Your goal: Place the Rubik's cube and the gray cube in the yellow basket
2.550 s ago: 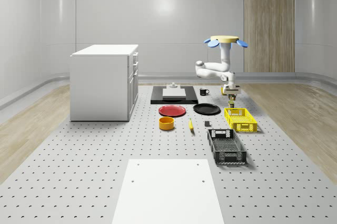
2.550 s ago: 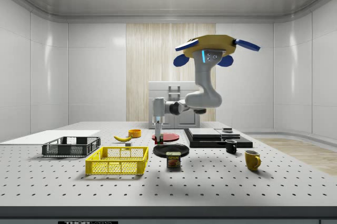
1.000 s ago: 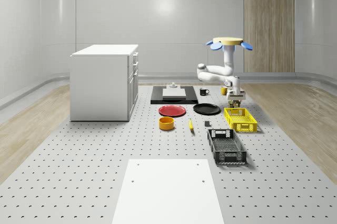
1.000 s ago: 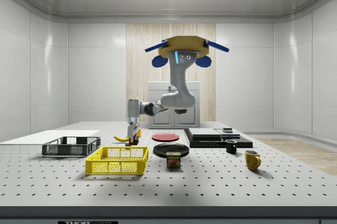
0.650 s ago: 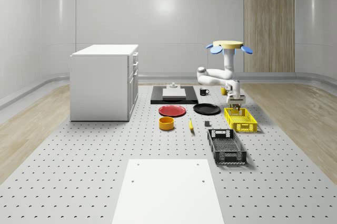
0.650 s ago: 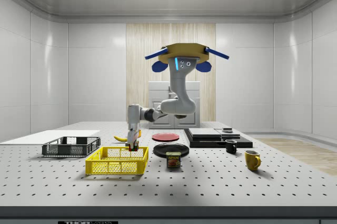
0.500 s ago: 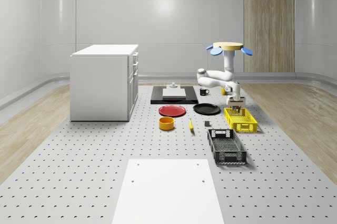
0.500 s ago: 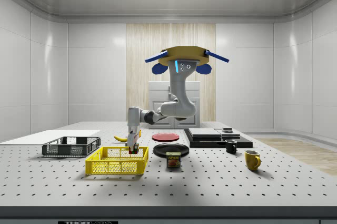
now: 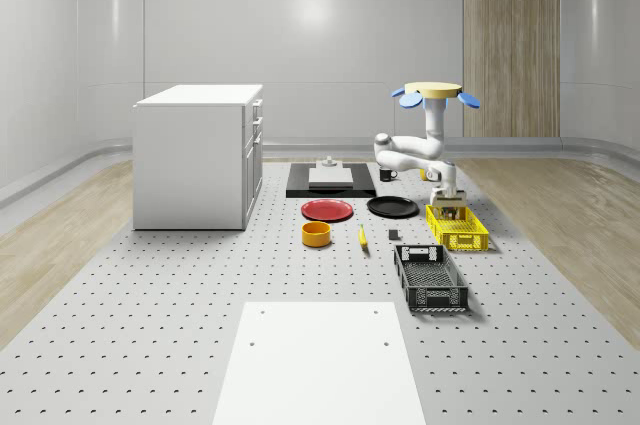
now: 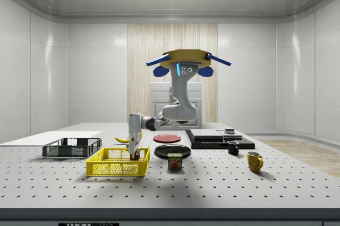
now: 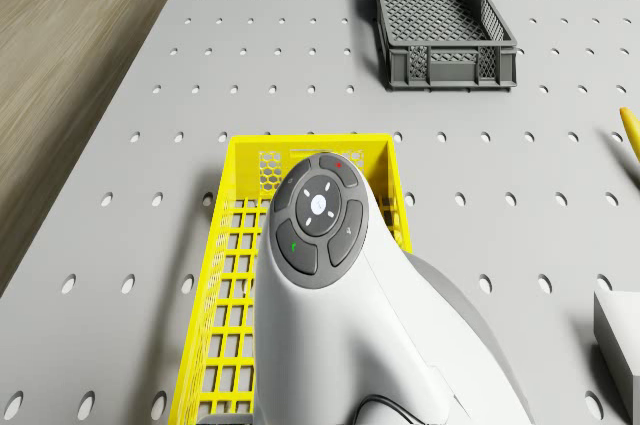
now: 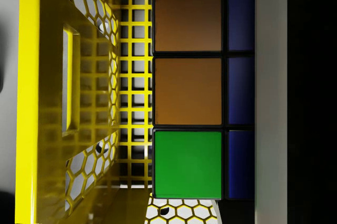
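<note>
The drone (image 9: 433,93) hovers over the table just behind the yellow basket (image 9: 458,228), its arm bent down into it. In the side view the gripper (image 10: 134,154) is sunk inside the yellow basket (image 10: 118,162) at its right end. It is shut on the Rubik's cube (image 12: 187,92), whose orange, green and blue squares hang close above the basket's mesh floor (image 12: 129,92). One grey finger (image 12: 271,97) presses on the cube's blue side. The gray cube (image 9: 393,236) lies on the table between the banana and the basket, also in the drone view (image 11: 618,333).
A black crate (image 9: 430,278) stands in front of the basket. A banana (image 9: 362,236), an orange bowl (image 9: 316,234), a red plate (image 9: 327,210) and a black plate (image 9: 392,207) lie to the whole-scene view's left. A can (image 10: 175,161) and mugs (image 10: 254,161) stand nearby. A white cabinet (image 9: 198,155) is at far left.
The drone has shifted from near the mugs toward the basket. The arm has carried the Rubik's cube over the basket's rim and lowered it inside.
</note>
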